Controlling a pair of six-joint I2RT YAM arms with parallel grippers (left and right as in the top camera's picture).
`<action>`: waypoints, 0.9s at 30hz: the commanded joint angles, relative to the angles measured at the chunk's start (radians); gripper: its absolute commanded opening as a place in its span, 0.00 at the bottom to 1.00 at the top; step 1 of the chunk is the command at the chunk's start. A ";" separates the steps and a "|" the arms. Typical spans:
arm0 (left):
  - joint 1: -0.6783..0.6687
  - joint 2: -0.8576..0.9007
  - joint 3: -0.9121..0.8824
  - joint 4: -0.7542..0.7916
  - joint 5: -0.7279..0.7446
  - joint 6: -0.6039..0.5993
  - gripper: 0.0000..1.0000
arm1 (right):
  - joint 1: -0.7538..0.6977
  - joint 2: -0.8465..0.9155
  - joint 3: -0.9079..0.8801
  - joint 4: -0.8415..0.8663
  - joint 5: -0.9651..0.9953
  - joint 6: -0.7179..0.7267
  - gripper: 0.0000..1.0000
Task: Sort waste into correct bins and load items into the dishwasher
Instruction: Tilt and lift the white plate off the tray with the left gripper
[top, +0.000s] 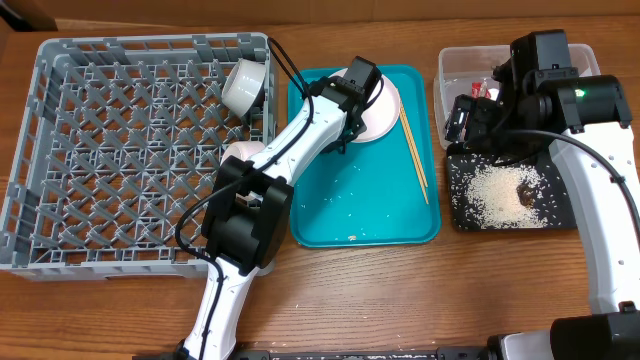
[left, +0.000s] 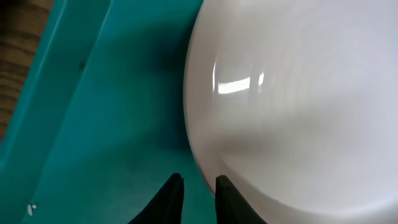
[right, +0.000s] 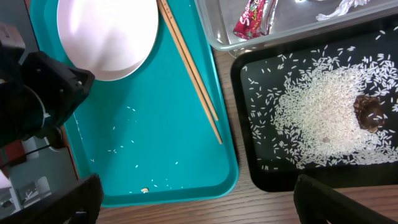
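Note:
The pale pink-white plate lies at the back of the teal tray, with the chopsticks to its right. My left gripper has its fingers nearly together at the plate's left rim but is not yet shut on it. A white cup sits in the dish rack's back right corner. The red wrapper and white paper lie in the clear tub. Rice and a brown lump lie in the black tray. My right gripper is wide open and empty above the tray's back edge.
A white rounded dish shows by the rack's right wall, mostly hidden under my left arm. A few rice grains are scattered on the teal tray. Bare wooden table runs along the front.

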 joint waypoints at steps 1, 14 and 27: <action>0.002 0.022 0.006 -0.002 -0.049 0.001 0.17 | 0.000 -0.003 0.005 0.002 -0.008 -0.002 1.00; 0.005 0.023 -0.026 0.061 -0.050 0.000 0.31 | 0.000 -0.003 0.005 0.002 -0.008 -0.002 1.00; 0.007 0.023 -0.054 0.063 -0.051 0.001 0.09 | 0.000 -0.003 0.005 0.002 -0.008 -0.002 0.99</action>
